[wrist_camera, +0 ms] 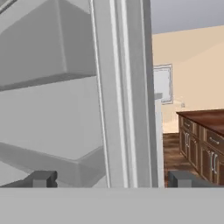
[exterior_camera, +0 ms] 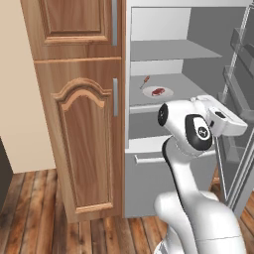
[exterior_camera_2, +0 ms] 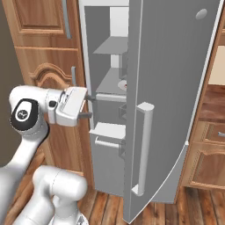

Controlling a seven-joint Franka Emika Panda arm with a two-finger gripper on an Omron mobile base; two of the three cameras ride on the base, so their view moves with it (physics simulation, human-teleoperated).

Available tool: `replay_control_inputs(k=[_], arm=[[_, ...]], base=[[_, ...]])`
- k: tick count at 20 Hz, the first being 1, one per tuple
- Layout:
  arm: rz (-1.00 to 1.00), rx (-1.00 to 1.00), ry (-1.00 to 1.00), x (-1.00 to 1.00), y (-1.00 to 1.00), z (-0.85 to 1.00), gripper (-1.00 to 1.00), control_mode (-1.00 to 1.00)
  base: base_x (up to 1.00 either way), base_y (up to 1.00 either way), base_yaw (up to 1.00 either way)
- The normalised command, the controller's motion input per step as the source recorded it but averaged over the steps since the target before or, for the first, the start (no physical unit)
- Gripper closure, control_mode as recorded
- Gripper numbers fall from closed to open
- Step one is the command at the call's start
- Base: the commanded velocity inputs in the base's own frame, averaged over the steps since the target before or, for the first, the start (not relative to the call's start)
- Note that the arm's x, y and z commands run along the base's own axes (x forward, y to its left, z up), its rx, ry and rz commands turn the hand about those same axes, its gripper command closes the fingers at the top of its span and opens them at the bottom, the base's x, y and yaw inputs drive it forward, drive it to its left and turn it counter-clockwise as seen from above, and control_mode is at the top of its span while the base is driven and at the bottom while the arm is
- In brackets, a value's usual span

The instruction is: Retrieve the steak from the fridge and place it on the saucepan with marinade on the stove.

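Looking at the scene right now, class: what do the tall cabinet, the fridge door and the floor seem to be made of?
Cabinet: apparently wood, mid-brown, with visible grain and a carved arched panel, satin finish.
Fridge door: seemingly brushed steel, flat grey with a pale bar handle; it could be painted.
Floor: wooden planks, reddish-brown, with seams between boards.

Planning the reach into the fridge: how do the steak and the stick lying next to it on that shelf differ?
The steak is a small, flat red slab resting on a round white plate; the stick is thin and long with a red tip, lying bare on the shelf behind and left of the plate. Both sit on the same fridge shelf, untouched.
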Motion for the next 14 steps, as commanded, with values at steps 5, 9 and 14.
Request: replay_control_inputs(k=[5,9,14], arm=[[-0.03,0.00,0.00,0.26,-0.43,-0.30,-1.00,-1.00],[0.00,0.00,0.00,0.15,-0.46,-0.17,-1.00,-1.00],[0.00,0.00,0.00,0.09,-0.50,-0.01,-1.00,-1.00]], base=[[0.00,0.00,0.00],[0.00,0.00,0.00],[0.00,0.00,0.00]])
